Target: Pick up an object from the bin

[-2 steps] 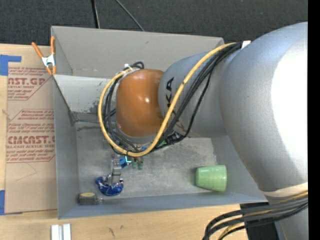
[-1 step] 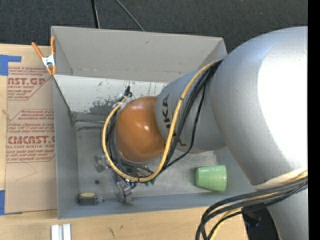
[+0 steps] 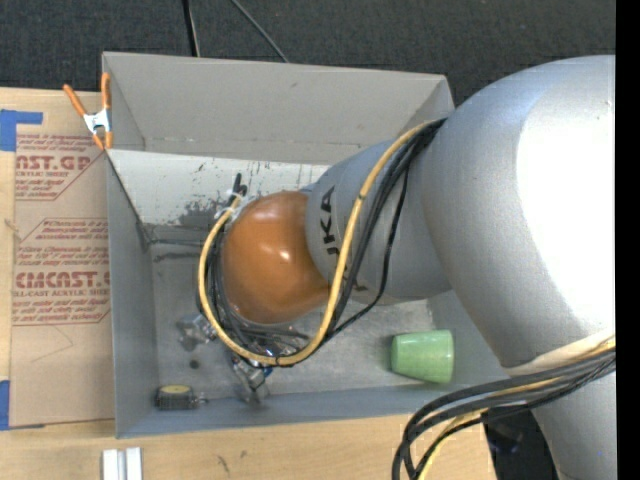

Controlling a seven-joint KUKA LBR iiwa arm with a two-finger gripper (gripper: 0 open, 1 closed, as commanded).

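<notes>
Low in the middle of the frame, the arm's orange wrist cover (image 3: 265, 258) hangs over the floor of the grey bin (image 3: 130, 268), and the gripper (image 3: 250, 380) pokes out beneath it near the bin's lower wall; whether it is open or closed, or has hold of anything, I cannot tell. Nearest lie a little grey metal piece (image 3: 190, 330) just to its left, a small dark block (image 3: 175, 398) in the lower-left corner, and a pale green cup (image 3: 422, 356) apart at lower right

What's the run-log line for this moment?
arm: reaching into bin | gripper: low, left-centre | green cup: bin's right | small dark thing: lower-left corner
</notes>
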